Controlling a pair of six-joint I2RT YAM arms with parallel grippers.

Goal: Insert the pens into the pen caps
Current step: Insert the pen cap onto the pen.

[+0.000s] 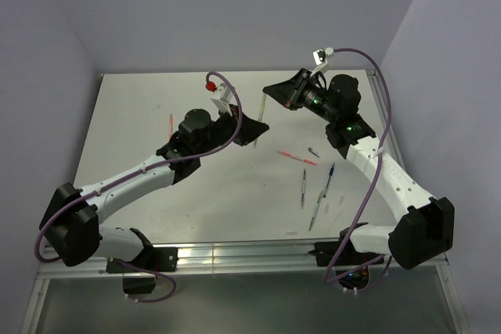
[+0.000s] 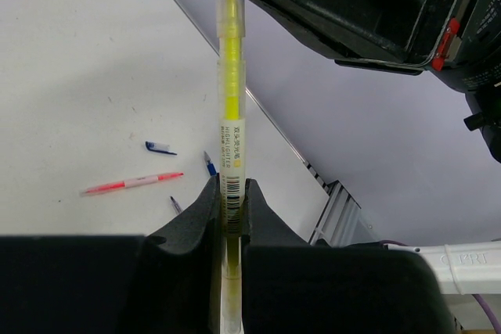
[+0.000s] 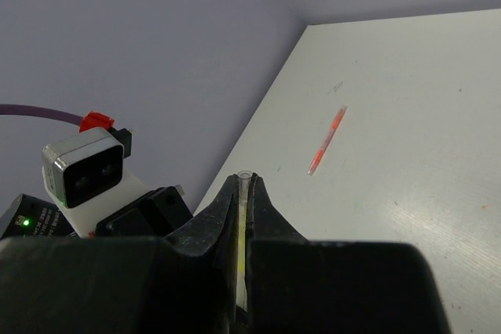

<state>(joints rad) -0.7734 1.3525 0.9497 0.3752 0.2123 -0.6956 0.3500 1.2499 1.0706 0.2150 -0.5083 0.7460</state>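
A yellow pen [image 1: 263, 109] hangs in the air over the back of the table, bridging my two grippers. My left gripper [image 1: 261, 126] is shut on its labelled lower barrel [image 2: 232, 142], with the jaws tight against both sides. The upper end wears a clear pen cap [image 2: 231, 13]. My right gripper [image 1: 268, 93] is shut on that cap, and the cap's open clear tip [image 3: 245, 176] pokes out between the jaws with yellow showing inside. Other pens lie on the table: a red one [image 1: 171, 123] at the left and a red-pink one [image 1: 297, 157] at the right.
Right of centre lie a blue pen [image 1: 329, 180], a grey pen [image 1: 304, 188], another thin pen [image 1: 316, 210] and a small cap [image 1: 314, 151]. A dark blue cap [image 2: 160, 147] lies near the red-pink pen [image 2: 133, 183]. Purple walls close the table's back and sides.
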